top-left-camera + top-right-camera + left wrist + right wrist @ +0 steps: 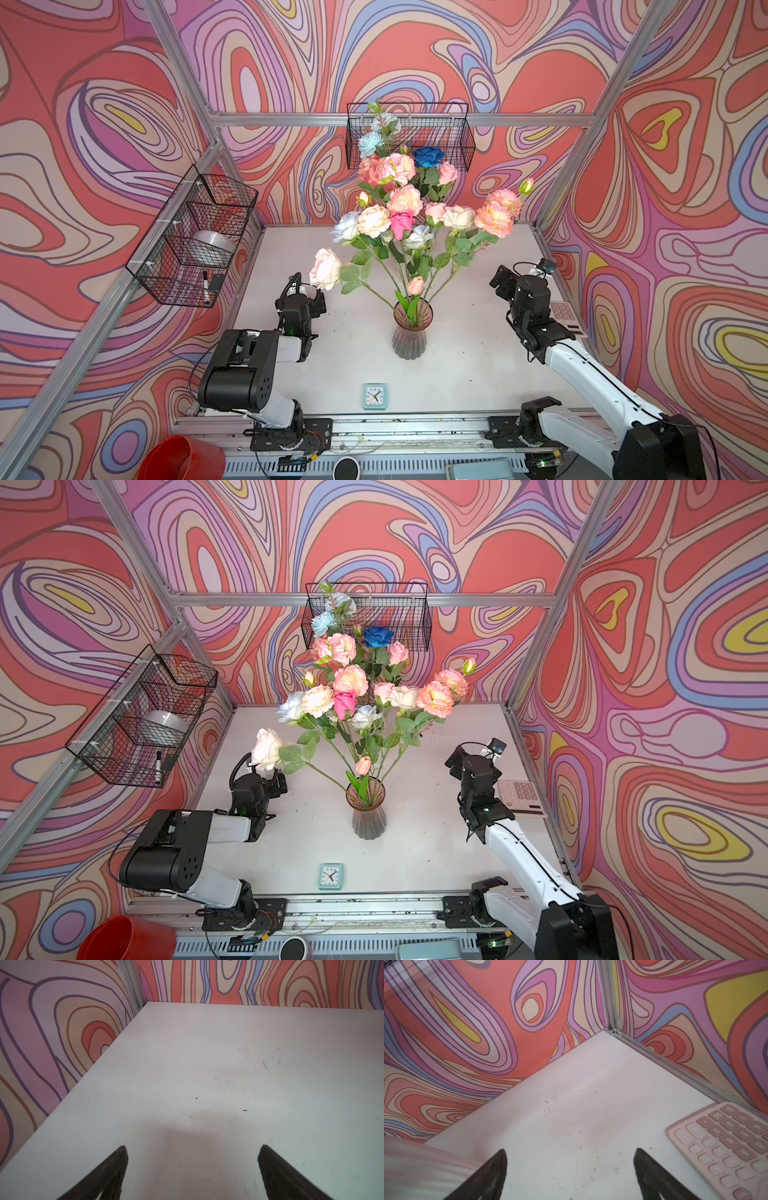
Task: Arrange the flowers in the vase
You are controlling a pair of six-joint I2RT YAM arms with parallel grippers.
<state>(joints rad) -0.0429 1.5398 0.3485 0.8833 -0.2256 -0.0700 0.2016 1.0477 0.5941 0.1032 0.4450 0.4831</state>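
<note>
White table (457, 365): flowers (405, 199) in vase (411, 336); calculator (726, 1147) digits legible.

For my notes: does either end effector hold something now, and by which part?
Nothing is held: left end effector and right end effector stand open, empty.

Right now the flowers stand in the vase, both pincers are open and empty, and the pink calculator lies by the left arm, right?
Not quite: the calculator lies by the right arm, as the right wrist view shows. The flowers do stand in the vase, and the left pincer and right pincer are open and empty.
</note>
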